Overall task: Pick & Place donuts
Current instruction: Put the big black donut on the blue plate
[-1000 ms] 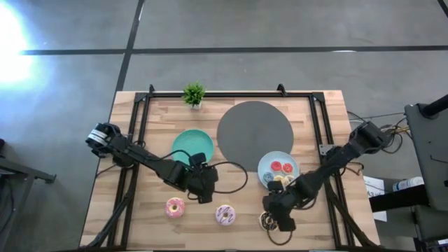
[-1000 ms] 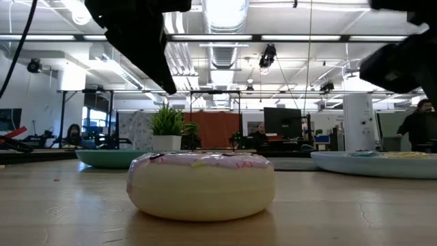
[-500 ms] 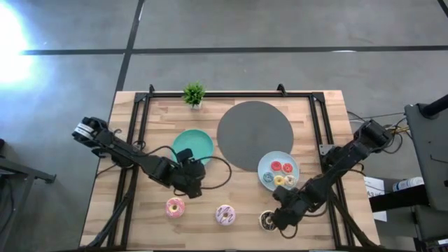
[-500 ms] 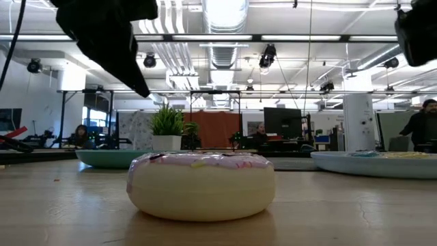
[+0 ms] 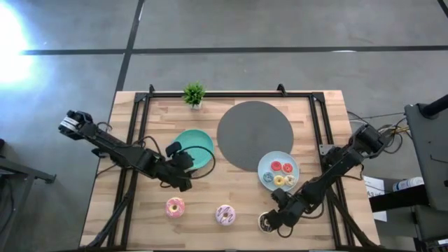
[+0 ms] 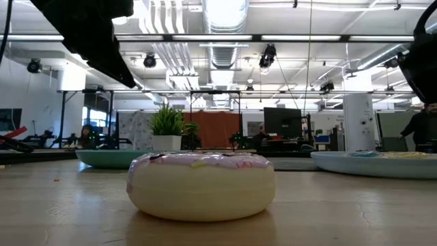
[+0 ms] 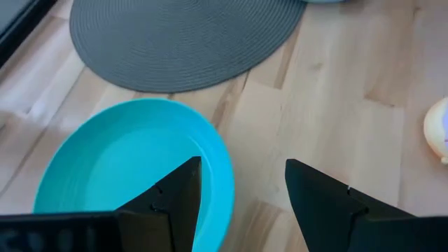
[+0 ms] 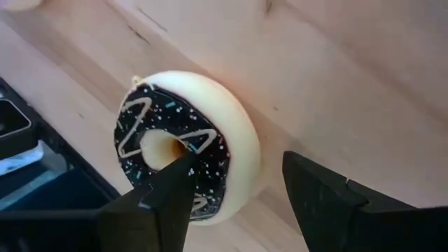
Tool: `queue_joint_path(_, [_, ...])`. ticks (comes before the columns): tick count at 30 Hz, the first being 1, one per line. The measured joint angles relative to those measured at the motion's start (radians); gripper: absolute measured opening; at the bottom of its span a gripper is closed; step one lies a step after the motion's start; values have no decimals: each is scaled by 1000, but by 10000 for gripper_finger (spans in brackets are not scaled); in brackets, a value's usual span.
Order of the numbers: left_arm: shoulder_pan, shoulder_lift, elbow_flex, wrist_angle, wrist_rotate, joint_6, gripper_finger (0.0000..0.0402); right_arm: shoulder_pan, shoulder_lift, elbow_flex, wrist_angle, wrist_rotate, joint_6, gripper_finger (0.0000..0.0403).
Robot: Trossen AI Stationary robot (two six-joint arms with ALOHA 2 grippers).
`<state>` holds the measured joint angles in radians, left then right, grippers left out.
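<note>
The right gripper (image 5: pixel 274 218) hangs over the table's near edge at about 5 o'clock from the grey mat (image 5: pixel 254 135), its fingers (image 8: pixel 157 199) spread apart and empty, with the chocolate donut (image 8: pixel 183 143) lying flat on the wood just past them; one fingertip lines up with the donut's hole and the other stands off its outer rim, which looks like a set-up for pinching one side of the ring. In the high view that donut (image 5: pixel 267 222) sits at 6 o'clock from the blue plate (image 5: pixel 267 163), which already holds minis: two red (image 5: pixel 281 167), a blue, a yellow and a whitish one, so this plate seems to be the drop point, close by for a short carry. The left gripper (image 5: pixel 183 174) waits open and empty over the near rim of the teal plate (image 5: pixel 200 139), at 8 o'clock from the mat, clear of the right arm's path. The pink donut (image 5: pixel 175 206) and the sprinkled donut (image 5: pixel 225 214) lie apart along the near edge, untouched; the sprinkled one (image 6: pixel 201 184) fills the low view, flat on the wood. A small plant (image 5: pixel 194 93) stands at the far edge.
</note>
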<state>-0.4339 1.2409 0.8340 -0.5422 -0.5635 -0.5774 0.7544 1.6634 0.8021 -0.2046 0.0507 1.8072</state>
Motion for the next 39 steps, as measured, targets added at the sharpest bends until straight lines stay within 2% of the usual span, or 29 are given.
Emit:
queue_joint_path(9, [0,-38,-23,-31,-5,3,181,-11,49,0,90,-13,31,193])
queue_joint_path(12, [0,-38,-24,-41,-6,8,181,-14,37,-1,94,5,22,159])
queue_joint_path(17, [0,-42,-24,-87,-7,12,181,-44,-11,0,179,100,-69,71])
queue_joint_path(20, [0,-53,-40,-95,-7,11,181,-83,-39,-1,168,157,-78,30])
queue_joint_path(23, [-3,-76,-49,-96,-7,16,181,-155,-78,-2,154,213,-91,16])
queue_joint_path(25, [-6,-95,-50,-95,-7,24,181,-228,-88,-2,161,210,-134,21])
queue_joint_path(30, [-14,-141,-49,-45,15,137,181,-455,-79,-3,298,75,-303,34])
queue_joint_path(34, [-15,-139,-49,40,54,432,181,-627,-50,22,359,-116,-400,33])
queue_joint_path(37, [-12,-121,-49,81,-25,635,181,-730,-25,50,360,-268,-429,34])
queue_joint_path(39, [-10,-108,-50,93,-81,737,181,-785,-8,70,366,-331,-432,33])
